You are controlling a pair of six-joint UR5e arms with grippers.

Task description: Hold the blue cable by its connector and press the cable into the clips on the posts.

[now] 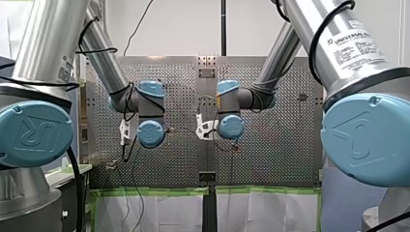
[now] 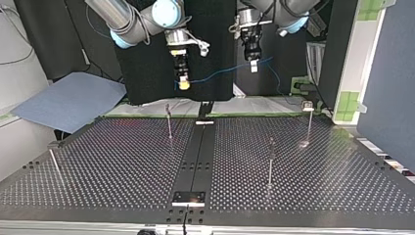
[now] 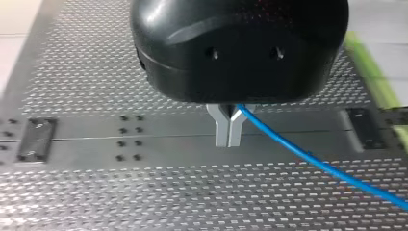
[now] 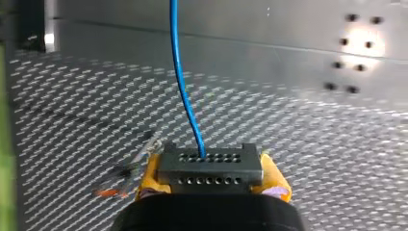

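Observation:
The blue cable (image 2: 222, 72) hangs in the air between my two grippers, above the table's far edge in the top view. My right gripper (image 4: 210, 185) is shut with its yellow pads (image 4: 150, 173) on the cable's black connector (image 4: 210, 168); the cable (image 4: 182, 72) runs straight ahead from it. My left gripper (image 3: 229, 139) has its metal fingers (image 3: 222, 132) shut on the cable (image 3: 308, 159), which trails off to one side. In the top view my right gripper (image 2: 183, 84) is at the left and my left gripper (image 2: 253, 66) at the right, both above the thin posts (image 2: 169, 120).
Further thin posts stand on the perforated table (image 2: 122, 166): one at the top view's far right (image 2: 309, 117), one nearer on the right (image 2: 270, 161), and one at the left edge (image 2: 54, 161). A blue sheet (image 2: 68, 100) lies beyond the table's left corner.

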